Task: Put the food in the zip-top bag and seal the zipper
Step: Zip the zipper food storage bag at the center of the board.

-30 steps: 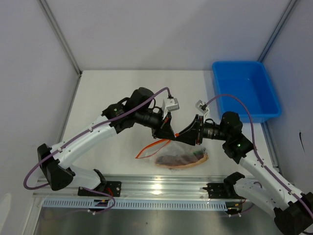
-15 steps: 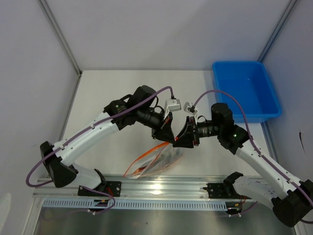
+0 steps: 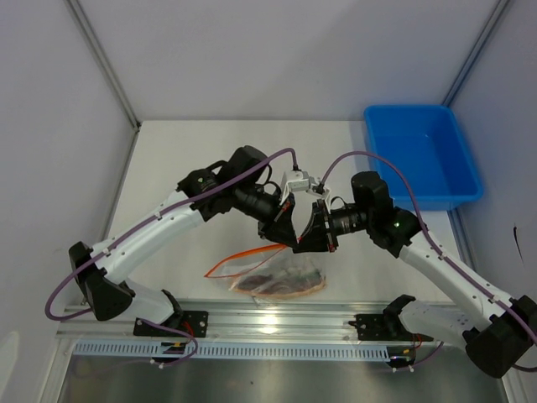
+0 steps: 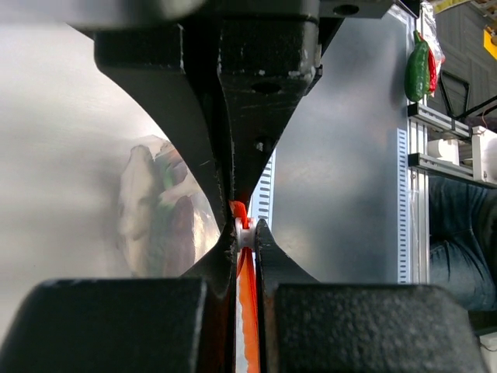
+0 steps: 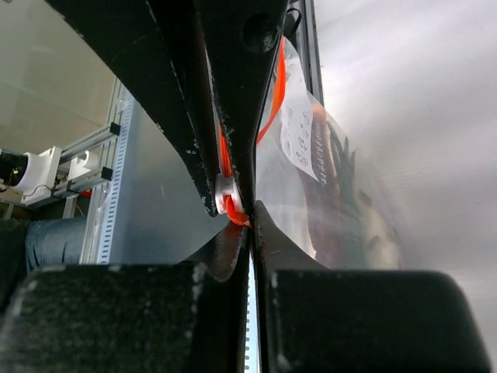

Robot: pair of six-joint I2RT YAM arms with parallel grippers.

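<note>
Top external view: the left tool (image 3: 290, 240) and the right tool (image 3: 303, 243) meet tip to tip above the near middle of the pale desk (image 3: 185, 151). Both pinch the same end of the orange-red zipper (image 3: 252, 253). From that point the zip-top bag (image 3: 289, 270) slopes down and to the left, toward the desk's near edge, and the thin strip bows out in a loop along its mouth. The food (image 3: 281, 284) shows as a dark and orange mass inside the crinkly clear film. A glossy blue tray (image 3: 424, 159) sits well apart at the far right.

Left wrist view: the black fingers (image 4: 116, 326) are pressed together on the zipper (image 4: 248, 311), with a small white piece (image 4: 245, 227) at their tips. The right tool's matte black jaws butt in from above. The bag (image 4: 155, 202) hangs left of the fingers, with blurred green and brown shapes inside.

Right wrist view: the fingers (image 5: 155, 311) clamp the zipper (image 5: 273, 93) beside the same white piece. The bag (image 5: 365, 194) spreads to the right, wrinkled, bearing a printed white label (image 5: 299, 136) beside the dark food (image 5: 338, 198).
</note>
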